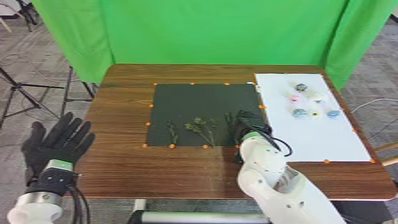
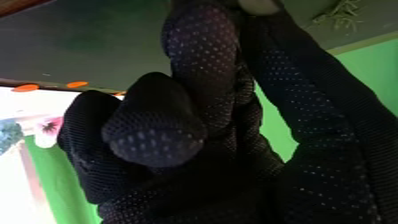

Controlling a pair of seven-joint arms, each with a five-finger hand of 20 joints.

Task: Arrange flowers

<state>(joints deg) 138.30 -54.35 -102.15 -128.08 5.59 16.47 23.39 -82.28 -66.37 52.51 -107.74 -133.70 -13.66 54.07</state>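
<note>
A green curtain point(image 1: 213, 35) hangs behind the table point(image 1: 124, 107); a black tripod point(image 1: 25, 86) stands on the grey carpet point(image 1: 40, 56) to the left; a white cable point(image 1: 366, 103) curves to the right; something wooden point(image 1: 387, 147) sits beside the table, at the head view's right edge.

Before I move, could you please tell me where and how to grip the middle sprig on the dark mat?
Probably pinch the sprig from above, by its thin stems on the robot's side, since it lies on the mat with its leafy end pointing away.

High head, close wrist views share the mat point(image 1: 179, 106).
</note>
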